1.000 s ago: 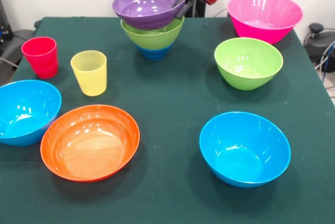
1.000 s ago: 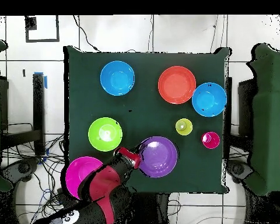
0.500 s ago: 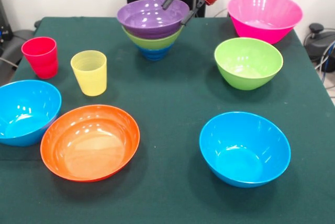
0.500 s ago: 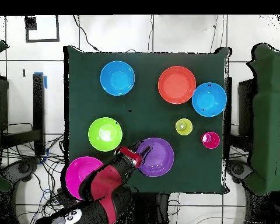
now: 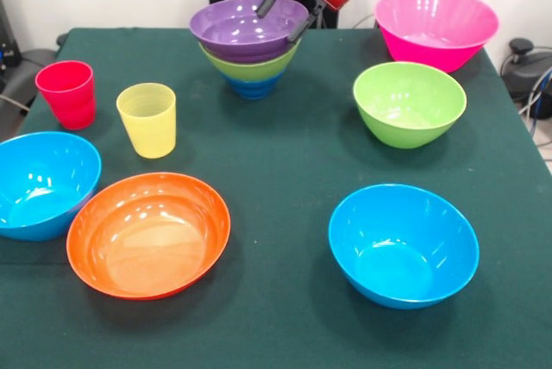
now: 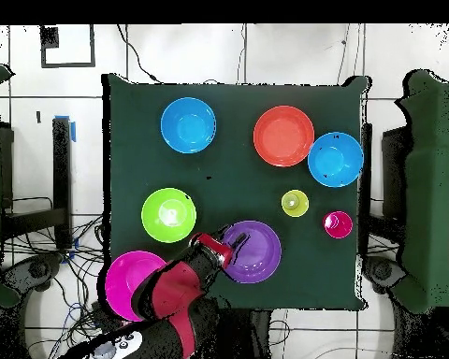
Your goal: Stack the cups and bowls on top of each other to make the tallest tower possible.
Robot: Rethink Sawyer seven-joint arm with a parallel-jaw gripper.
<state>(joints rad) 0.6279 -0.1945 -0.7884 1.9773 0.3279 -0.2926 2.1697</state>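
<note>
The tower stands at the table's back centre: a purple bowl (image 5: 241, 28) (image 6: 256, 252) sits level in a lime green bowl (image 5: 254, 65), which rests on the small dark blue bowl (image 5: 253, 88). My gripper (image 5: 278, 24) (image 6: 230, 251) is open at the purple bowl's right rim, one finger over the inside and one outside, holding nothing. Loose on the table are a red cup (image 5: 67, 93) (image 6: 338, 224), a yellow cup (image 5: 147, 119) (image 6: 295, 202), two light blue bowls (image 5: 403, 244) (image 5: 39, 184), an orange bowl (image 5: 148, 233), a second lime green bowl (image 5: 409, 103) and a big pink bowl (image 5: 435, 27).
The dark green table (image 5: 285, 158) carries everything. In the overhead view the pink bowl (image 6: 133, 280) lies close beside my arm, with the lime green bowl (image 6: 168, 214) just beyond it. Cables and dark equipment (image 5: 522, 63) sit off the table's right edge.
A second ago my gripper was shut on the tilted purple bowl's rim. It opened, the bowl settled level in the lime green bowl, and the gripper shifted slightly left in the front view.
</note>
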